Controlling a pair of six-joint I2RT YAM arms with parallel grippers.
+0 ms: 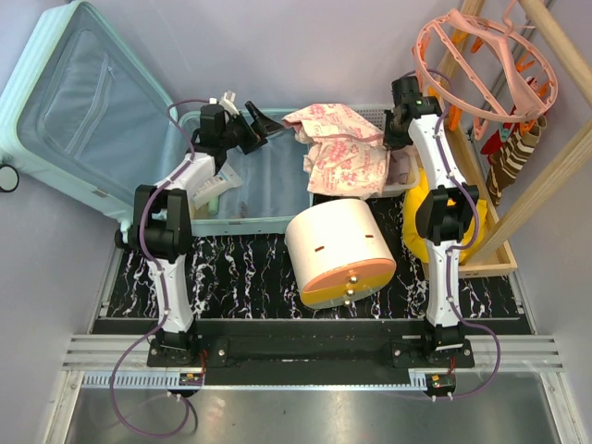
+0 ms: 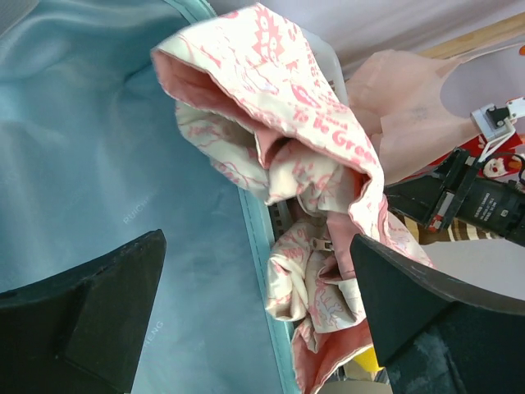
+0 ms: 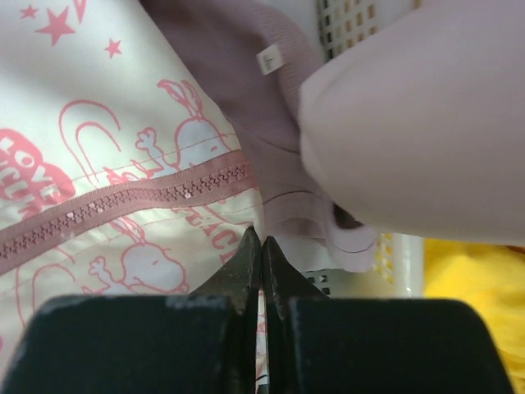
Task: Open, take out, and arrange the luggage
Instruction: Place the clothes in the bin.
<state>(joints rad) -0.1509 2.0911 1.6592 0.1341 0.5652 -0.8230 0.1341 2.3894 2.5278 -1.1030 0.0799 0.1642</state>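
The pale mint-blue luggage (image 1: 74,111) lies open, its lid propped at the far left and its grey-blue lined base (image 1: 268,176) in the middle. A cream garment with pink cartoon print (image 1: 338,153) drapes over the base's right rim. My left gripper (image 1: 257,129) hovers open and empty over the lining (image 2: 98,164), just left of the garment (image 2: 279,107); its midpoint (image 2: 254,312) is above the suitcase rim (image 2: 258,238). My right gripper (image 1: 393,139) is shut (image 3: 262,242), pinching a thin edge of the printed garment (image 3: 98,164) near its pink zipper.
A white tube (image 1: 217,190) lies in the suitcase base. A white mesh basket (image 3: 353,16) holds a mauve garment (image 3: 246,66). A cream cylinder with an orange end (image 1: 340,252) lies in front. A yellow item (image 1: 421,222), wooden rack (image 1: 546,176) and pink round hanger (image 1: 486,65) stand at right.
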